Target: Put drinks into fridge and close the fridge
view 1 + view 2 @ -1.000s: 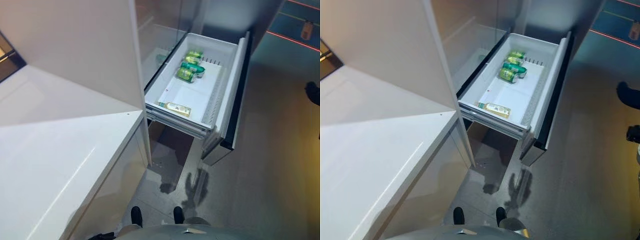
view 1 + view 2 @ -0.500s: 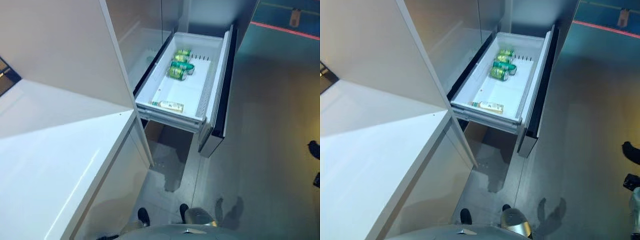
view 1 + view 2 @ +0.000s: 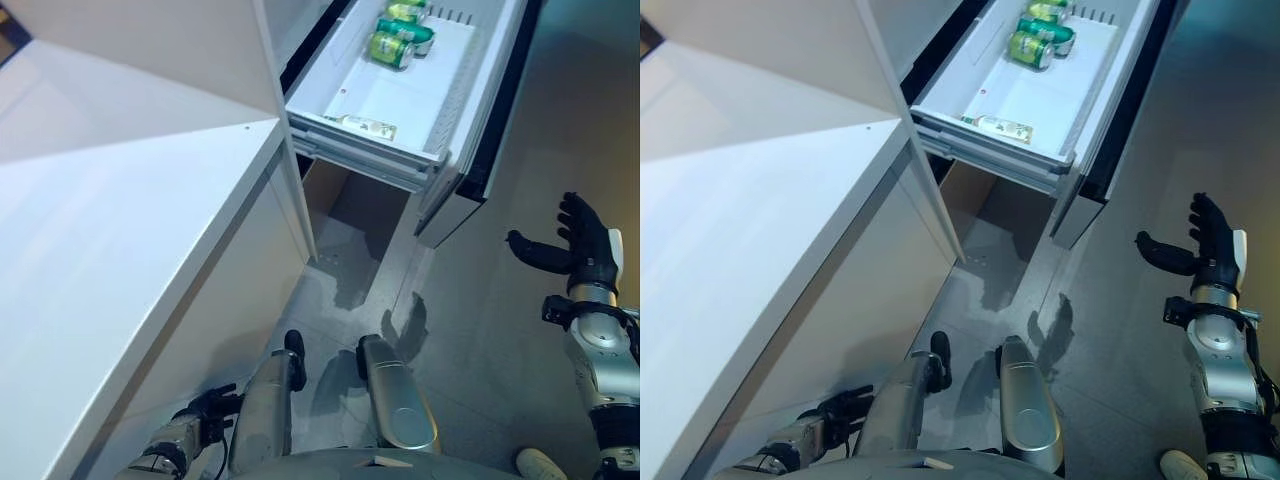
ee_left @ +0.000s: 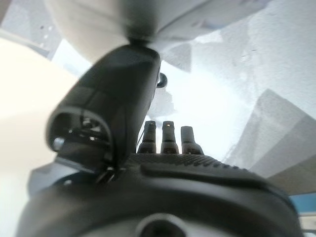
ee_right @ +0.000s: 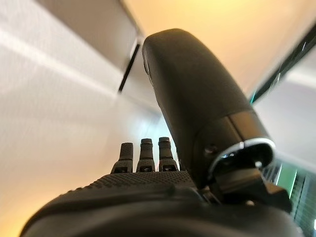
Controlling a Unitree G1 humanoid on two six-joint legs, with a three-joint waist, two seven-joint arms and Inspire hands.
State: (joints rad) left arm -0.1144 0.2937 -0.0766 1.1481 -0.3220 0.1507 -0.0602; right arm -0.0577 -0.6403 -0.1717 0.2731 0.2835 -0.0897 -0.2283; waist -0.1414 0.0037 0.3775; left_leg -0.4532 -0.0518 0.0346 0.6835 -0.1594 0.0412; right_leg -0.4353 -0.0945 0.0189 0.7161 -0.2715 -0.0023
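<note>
The white fridge drawer (image 3: 350, 130) stands pulled out at the top of the eye views. Inside it lie green cans (image 3: 392, 50) at the far end and a pale bottle (image 3: 372, 127) on its side by the near wall. My right hand (image 3: 580, 243) is raised at the right, lower than the drawer's dark front panel (image 3: 490, 150) and apart from it, fingers straight and empty. My left hand (image 3: 205, 408) hangs low at the bottom left beside the counter, fingers relaxed and holding nothing.
A white counter (image 3: 110, 240) fills the left side, its corner close to the drawer. Grey floor (image 3: 480, 330) spreads to the right of the drawer. A dark gap (image 3: 350, 195) opens under the drawer.
The camera has tipped downward, so the drawer sits higher in the picture. Both hands have come into view, the right one raised at the right side.
</note>
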